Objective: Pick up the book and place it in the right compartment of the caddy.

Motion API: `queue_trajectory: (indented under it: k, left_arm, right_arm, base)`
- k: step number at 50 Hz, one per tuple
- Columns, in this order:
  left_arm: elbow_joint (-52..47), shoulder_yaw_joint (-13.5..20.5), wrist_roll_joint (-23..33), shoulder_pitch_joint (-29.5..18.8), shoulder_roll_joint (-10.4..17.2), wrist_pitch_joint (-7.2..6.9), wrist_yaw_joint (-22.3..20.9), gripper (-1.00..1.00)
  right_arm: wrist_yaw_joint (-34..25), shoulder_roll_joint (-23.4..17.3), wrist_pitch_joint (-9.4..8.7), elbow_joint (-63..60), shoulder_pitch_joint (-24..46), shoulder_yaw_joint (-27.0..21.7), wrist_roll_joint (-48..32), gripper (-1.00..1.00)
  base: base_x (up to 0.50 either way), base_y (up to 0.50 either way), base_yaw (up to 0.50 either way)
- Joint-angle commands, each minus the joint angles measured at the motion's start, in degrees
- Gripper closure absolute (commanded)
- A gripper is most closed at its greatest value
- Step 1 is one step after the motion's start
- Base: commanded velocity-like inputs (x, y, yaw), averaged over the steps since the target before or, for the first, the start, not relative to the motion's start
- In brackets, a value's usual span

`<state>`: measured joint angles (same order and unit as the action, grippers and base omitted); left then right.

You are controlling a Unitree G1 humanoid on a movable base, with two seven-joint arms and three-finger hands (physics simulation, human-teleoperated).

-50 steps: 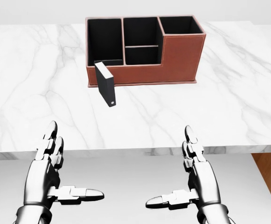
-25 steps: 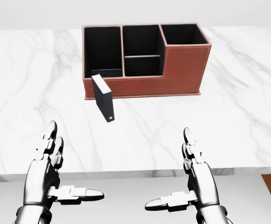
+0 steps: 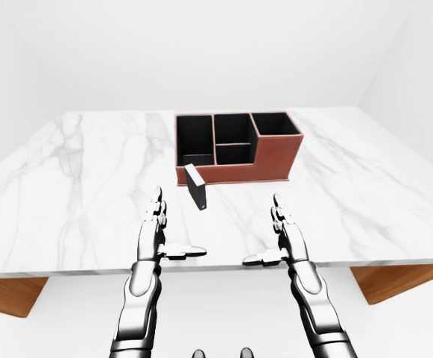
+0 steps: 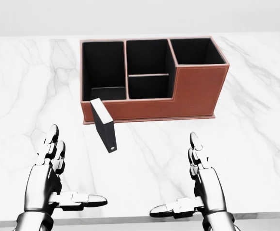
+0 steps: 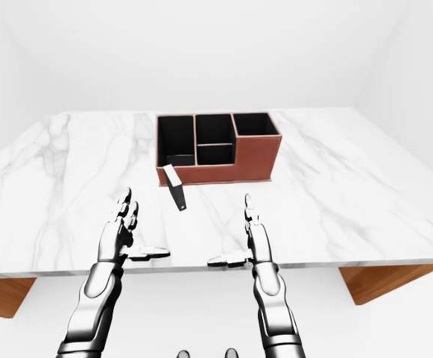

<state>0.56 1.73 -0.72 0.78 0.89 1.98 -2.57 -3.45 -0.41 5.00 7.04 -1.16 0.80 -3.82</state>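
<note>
A thin black book [image 4: 104, 125] stands upright on the white marble table [image 4: 24, 96], just below the caddy's left end in the head view. The brown leather caddy [image 4: 197, 91] has black compartments; its right compartment [image 4: 197, 50] is the tallest and holds nothing visible. My left hand [image 4: 62, 175] hovers open at the lower left, below and left of the book. At the lower right my right hand [image 4: 188, 180] is open too, fingers stretched, thumb pointing inward. Neither hand touches anything.
The table's near edge [image 3: 216, 267] runs just under my hands in the left-eye view. Brown wooden supports [image 3: 395, 280] show beneath the table at both sides. White walls surround the table.
The whole picture has shifted down: the camera has moved closer to the table, so caddy and book look larger and nearer. My hands keep the same open pose.
</note>
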Motion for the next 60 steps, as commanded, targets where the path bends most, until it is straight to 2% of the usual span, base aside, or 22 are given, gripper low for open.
queue_trajectory:
  k: [1, 12, 26, 36, 59, 60]
  left_arm:
    - [0.2, -0.1, 0.1, -0.1, 0.0, 0.11, 0.0, -1.0]
    - [-0.4, -0.1, 0.2, 0.1, 0.0, -0.23, 0.1, -1.0]
    - [0.0, 0.0, 0.1, 0.0, 0.0, 0.14, 0.0, -1.0]
    - [-1.0, -0.2, 0.3, 0.3, -0.1, -0.24, 0.2, -1.0]
    - [-0.2, -0.1, 0.2, 0.0, 0.0, 0.22, 0.1, -1.0]
    - [-15.4, 2.5, -1.8, 3.3, 0.7, 0.33, 0.6, -1.0]
  right_arm:
    - [0.0, 0.0, 0.0, 0.6, 0.1, 0.0, 0.0, -1.0]
    - [-0.1, 0.1, 0.0, 0.1, -0.4, 0.4, -0.4, -1.0]
    - [-0.2, 0.1, 0.0, -0.2, -0.6, 0.6, -0.5, -1.0]
    - [-0.4, 0.2, 0.0, -0.2, -0.8, 0.8, -0.5, -1.0]
    - [-0.3, 0.2, 0.0, -0.4, -0.6, 0.7, -0.3, -1.0]
    - [0.0, 0.7, 0.0, -13.7, -4.4, 1.1, 0.8, -1.0]
  base:
    - [0.34, 0.0, 0.0]
    - [0.33, 0.0, 0.0]
    - [0.22, 0.0, 0.0]
    - [0.03, 0.0, 0.0]
    - [0.04, 0.0, 0.0]
    - [0.39, 0.0, 0.0]
